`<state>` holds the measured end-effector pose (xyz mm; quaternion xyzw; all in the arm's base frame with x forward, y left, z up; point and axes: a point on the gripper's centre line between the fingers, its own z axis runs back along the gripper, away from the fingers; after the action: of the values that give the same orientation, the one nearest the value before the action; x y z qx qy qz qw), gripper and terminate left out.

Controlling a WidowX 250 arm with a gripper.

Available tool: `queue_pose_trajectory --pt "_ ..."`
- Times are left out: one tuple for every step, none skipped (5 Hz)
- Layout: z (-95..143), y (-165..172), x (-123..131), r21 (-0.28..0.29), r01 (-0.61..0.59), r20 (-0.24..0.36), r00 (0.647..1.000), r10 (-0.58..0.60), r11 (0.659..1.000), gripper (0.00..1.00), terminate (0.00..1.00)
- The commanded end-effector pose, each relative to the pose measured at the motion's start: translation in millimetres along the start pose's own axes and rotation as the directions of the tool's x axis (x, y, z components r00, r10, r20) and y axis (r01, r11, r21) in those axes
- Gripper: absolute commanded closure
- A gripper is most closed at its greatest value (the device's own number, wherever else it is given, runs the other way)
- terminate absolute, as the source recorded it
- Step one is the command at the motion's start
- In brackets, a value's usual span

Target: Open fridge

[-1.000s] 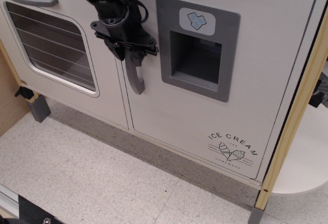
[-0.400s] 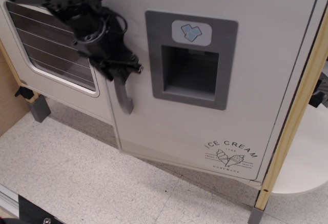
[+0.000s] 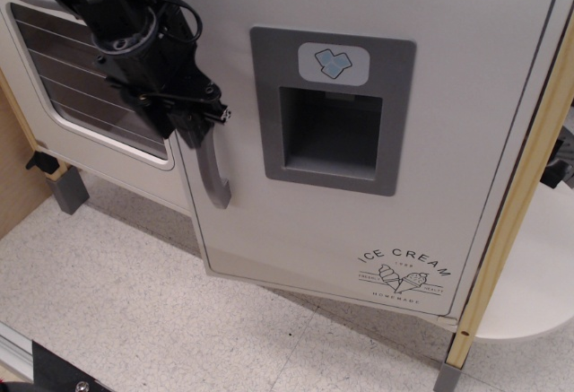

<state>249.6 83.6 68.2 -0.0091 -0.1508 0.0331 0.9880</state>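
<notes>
Far left of the frame: oven door (image 3: 54, 78) with its wire-rack window, flat and closed, a grey foot (image 3: 68, 190) below it on the speckled floor (image 3: 134, 311). Upper left, overlapping that window: black gripper (image 3: 193, 123), angled down and to the right, clamped onto the upper part of the grey vertical handle (image 3: 213, 177); fingers appear pressed against the handle's sides, though the exact contact is hidden by the black housing. Just right of that, filling the centre: fridge (image 3: 314, 222), a tall white door whose left edge stands proud of the oven front and whose bottom edge runs at a slant across the floor, with a dark gap showing beneath at the lower left. Judged from that tilt, already cracked open and swung out a little on a hinge at the right side, but far from wide; interior not visible at all. Centre right on the door: grey dispenser recess (image 3: 330, 109) with a blue ice-cube icon above its hollow, and lower down the "ICE CREAM" print (image 3: 404, 275). Far right: wooden post (image 3: 511, 222) marking the cabinet side, pale rounded shelf beyond it. Done so far, by the look of it: grasp made, latch freed, first part of the swing. Left to do: a longer pull outward along the door's arc until properly open.
</notes>
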Motion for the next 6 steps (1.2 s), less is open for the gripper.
queue_pose_trajectory --pt "40 46 6 0.037 -0.146 -0.017 0.989 0.147 0.989 0.00 0.00" --pt "54 79 28 0.071 -0.388 -0.016 0.921 0.390 0.919 0.00 0.00" --pt "66 93 38 0.126 -0.594 0.050 0.804 0.593 0.795 0.00 0.00" --pt "70 107 46 0.177 -0.722 0.033 0.684 0.729 0.669 0.00 0.00" --pt "76 112 52 0.173 -0.784 0.062 0.613 0.788 0.596 0.00 0.00" --pt "70 107 66 0.176 -0.814 0.066 0.571 0.818 0.554 0.00 0.00"
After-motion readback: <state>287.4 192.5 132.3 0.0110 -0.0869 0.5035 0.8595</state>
